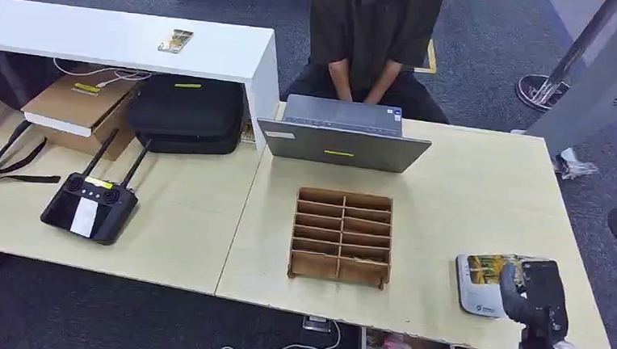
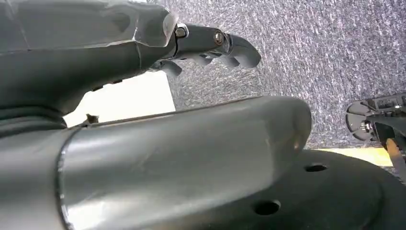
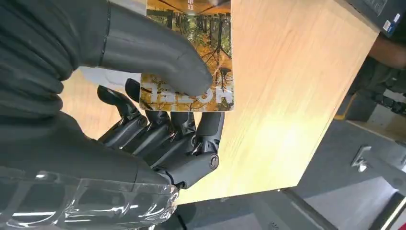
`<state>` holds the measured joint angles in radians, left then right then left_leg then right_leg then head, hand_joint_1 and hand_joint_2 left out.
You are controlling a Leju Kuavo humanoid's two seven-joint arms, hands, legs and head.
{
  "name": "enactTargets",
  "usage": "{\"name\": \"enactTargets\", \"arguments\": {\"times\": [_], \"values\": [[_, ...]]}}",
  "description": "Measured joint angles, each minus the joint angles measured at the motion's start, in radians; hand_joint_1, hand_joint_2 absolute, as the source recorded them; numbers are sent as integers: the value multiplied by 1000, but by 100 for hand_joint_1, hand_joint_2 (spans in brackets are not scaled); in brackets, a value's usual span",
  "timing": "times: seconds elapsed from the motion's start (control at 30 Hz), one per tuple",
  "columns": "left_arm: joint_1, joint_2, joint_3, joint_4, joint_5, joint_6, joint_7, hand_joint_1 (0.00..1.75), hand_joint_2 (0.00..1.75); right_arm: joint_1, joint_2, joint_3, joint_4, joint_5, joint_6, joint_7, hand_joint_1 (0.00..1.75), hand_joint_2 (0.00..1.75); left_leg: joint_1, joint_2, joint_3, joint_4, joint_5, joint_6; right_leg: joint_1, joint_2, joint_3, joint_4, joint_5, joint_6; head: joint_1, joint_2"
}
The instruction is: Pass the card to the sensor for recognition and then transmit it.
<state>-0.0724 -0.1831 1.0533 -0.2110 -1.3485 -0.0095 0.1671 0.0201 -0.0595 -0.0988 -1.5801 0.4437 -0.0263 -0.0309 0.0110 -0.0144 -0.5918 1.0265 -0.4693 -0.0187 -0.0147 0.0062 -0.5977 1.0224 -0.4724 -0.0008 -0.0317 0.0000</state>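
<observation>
From the head, the pale wood surface on grey carpet carries a laptop, a wooden divider tray and a white sensor; the right hand hovers above the sensor. The left wrist camera shows the left hand open, holding nothing, above carpet. The right wrist camera shows thumb and fingers pinching the card.
</observation>
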Motion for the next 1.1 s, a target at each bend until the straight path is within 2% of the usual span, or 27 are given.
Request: {"name": "enactTargets", "arguments": {"times": [0.17,0.37,0.6,0.8,1.1], "values": [[-1,1,-3,0,-13,-8,1,0,0,16,16,-1,-26,23,25,12,175,175,0,0,0,0,0,0,0,1,0,0,0,0,0,0],[-2,1,-6,0,-18,-8,1,0,0,-20,31,3,7,25,31,-23,175,175,0,0,0,0,0,0,0,0,0,0,0,0,0,0],[-3,2,-18,0,-28,2,0,0,0,-122,34,6,102,42,-33,-65,175,175,0,1,0,0,1,0,0,1,0,0,1,0,0,0],[-3,6,-28,0,-35,14,0,0,0,-216,34,6,162,63,-53,-74,175,175,0,1,1,0,1,0,0,1,0,0,1,-1,0,0],[-1,6,-29,0,-16,24,4,0,0,-204,21,-36,155,68,-74,-73,175,175,0,1,0,0,1,0,0,1,0,0,0,0,0,0]]}}
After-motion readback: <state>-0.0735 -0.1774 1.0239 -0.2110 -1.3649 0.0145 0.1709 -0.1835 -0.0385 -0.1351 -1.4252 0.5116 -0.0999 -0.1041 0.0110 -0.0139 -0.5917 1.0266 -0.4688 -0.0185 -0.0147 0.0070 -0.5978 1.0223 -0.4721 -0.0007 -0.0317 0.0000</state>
